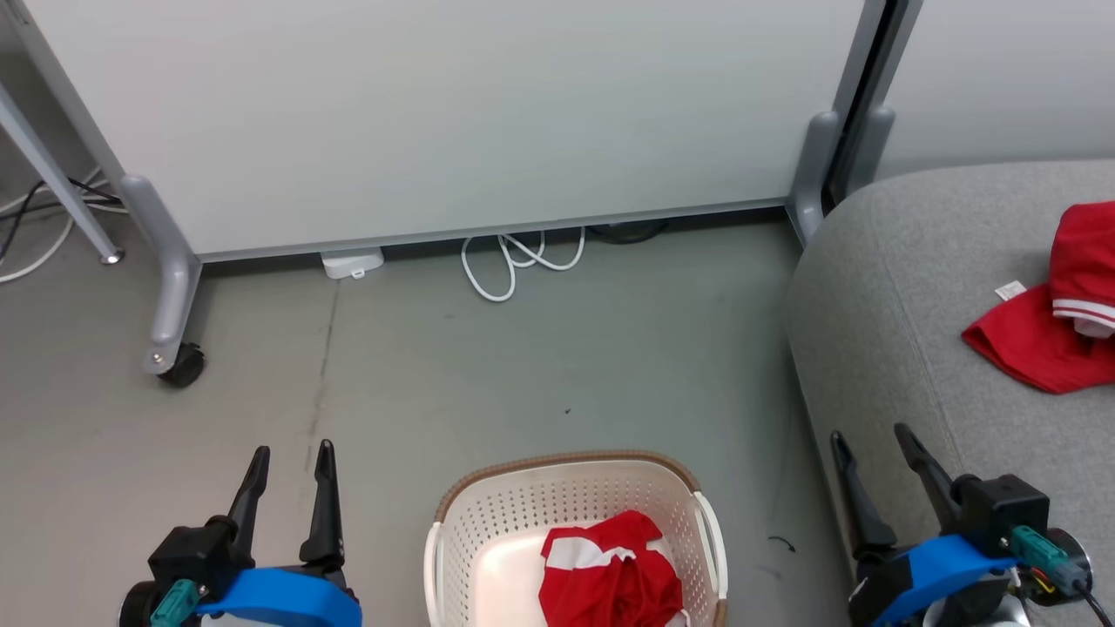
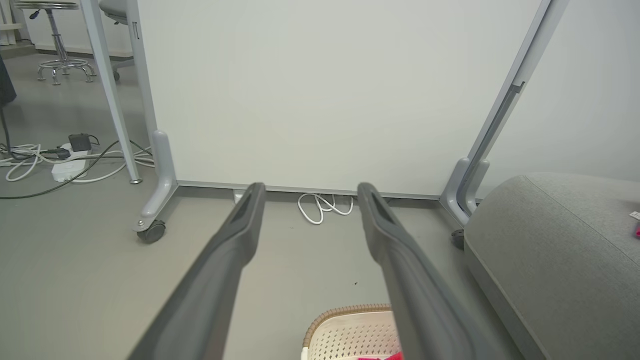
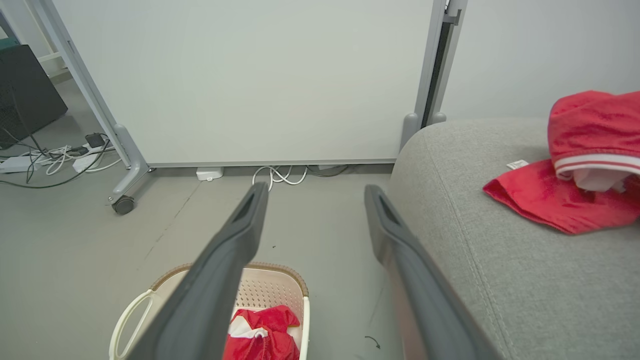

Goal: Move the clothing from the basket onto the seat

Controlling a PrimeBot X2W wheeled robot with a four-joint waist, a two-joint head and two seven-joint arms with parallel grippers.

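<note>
Hovering with left gripper (image 1: pixel 293 448) and right gripper (image 1: pixel 869 433) spread and empty, I should pinch the red garment (image 1: pixel 610 575) at its bunched top, clear of the basket (image 1: pixel 566 459) wall.

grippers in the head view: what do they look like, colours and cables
Both the left gripper and the right gripper have two long dark tapering fingers on a black block, backed by a bright blue collar with a teal connector. At the right one's connector, a black cable and thin red and yellow wires show.

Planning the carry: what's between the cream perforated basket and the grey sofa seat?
Bare grey floor and a small dark curled scrap, shown in the head view.
</note>
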